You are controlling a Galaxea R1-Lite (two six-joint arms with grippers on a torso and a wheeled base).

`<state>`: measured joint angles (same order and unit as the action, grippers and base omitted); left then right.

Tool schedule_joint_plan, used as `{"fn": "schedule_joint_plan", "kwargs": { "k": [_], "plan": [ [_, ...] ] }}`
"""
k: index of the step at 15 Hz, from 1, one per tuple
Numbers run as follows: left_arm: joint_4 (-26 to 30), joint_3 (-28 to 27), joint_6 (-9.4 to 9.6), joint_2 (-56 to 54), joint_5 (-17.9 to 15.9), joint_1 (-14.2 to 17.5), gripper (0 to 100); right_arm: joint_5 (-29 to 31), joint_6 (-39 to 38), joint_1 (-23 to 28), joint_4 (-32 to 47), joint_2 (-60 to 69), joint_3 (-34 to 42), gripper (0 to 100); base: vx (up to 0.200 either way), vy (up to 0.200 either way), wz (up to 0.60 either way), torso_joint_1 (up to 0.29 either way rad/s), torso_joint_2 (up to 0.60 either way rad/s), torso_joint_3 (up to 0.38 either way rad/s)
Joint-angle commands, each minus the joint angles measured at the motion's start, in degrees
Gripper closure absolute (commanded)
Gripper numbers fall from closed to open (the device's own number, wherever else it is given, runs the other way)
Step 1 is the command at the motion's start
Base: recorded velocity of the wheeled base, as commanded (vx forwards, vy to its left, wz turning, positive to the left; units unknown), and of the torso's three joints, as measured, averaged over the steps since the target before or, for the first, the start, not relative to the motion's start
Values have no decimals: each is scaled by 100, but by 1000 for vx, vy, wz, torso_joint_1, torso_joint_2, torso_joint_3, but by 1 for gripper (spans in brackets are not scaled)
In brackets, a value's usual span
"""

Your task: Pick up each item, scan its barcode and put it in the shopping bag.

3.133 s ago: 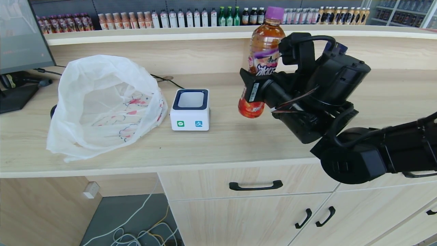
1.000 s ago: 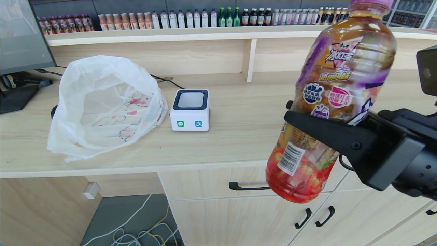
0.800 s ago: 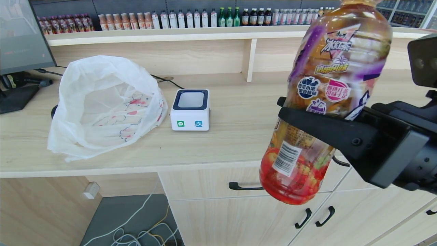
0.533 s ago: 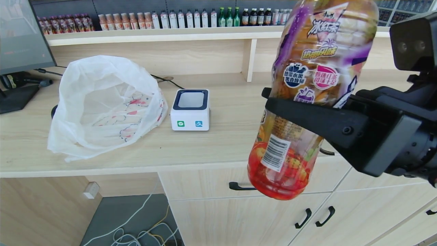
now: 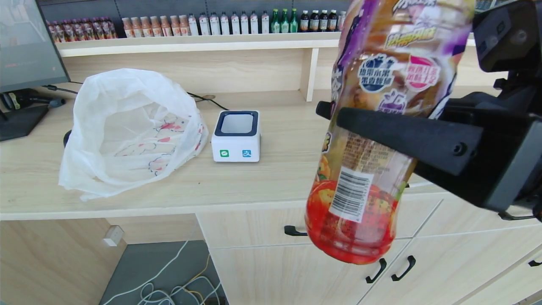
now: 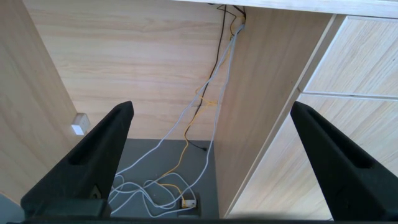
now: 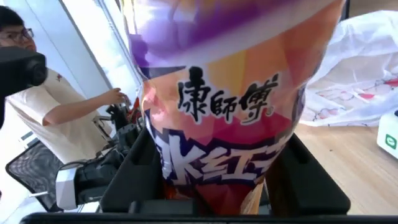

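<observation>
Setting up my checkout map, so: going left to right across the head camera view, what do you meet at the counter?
monitor → shopping bag → scanner → bottle, held up in front of the counter's edge

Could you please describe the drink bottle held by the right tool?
The drink bottle is clear plastic holding reddish-orange liquid, with a purple-and-orange wrap. A white barcode patch near its base faces the head camera. It hangs in the air, slightly tilted, clamped around its middle by the right tool.

wooden counter (image 5: pixel 279 178) with bag (image 5: pixel 127 127), scanner (image 5: pixel 236 136)
</observation>
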<state>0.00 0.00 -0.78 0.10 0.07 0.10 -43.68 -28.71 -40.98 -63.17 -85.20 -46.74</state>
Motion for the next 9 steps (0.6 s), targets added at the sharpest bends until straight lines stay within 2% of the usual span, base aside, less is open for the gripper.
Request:
{"fn": "schedule_joint_plan", "kwargs": {
  "k": [1, 5, 9],
  "plan": [
    [0, 0, -1, -1, 1, -1, 0, -132, -91, -6, -116, -32, -11, 100, 0, 0, 0, 0, 0, 0],
    [0, 0, -1, -1, 1, -1, 0, -246, -126, -15, -257, -243, -81, 100, 0, 0, 0, 0, 0, 0],
    [0, 0, -1, -1, 1, -1, 0, -246, -126, -15, -881, -647, -63, 100, 0, 0, 0, 0, 0, 0]
  ]
}}
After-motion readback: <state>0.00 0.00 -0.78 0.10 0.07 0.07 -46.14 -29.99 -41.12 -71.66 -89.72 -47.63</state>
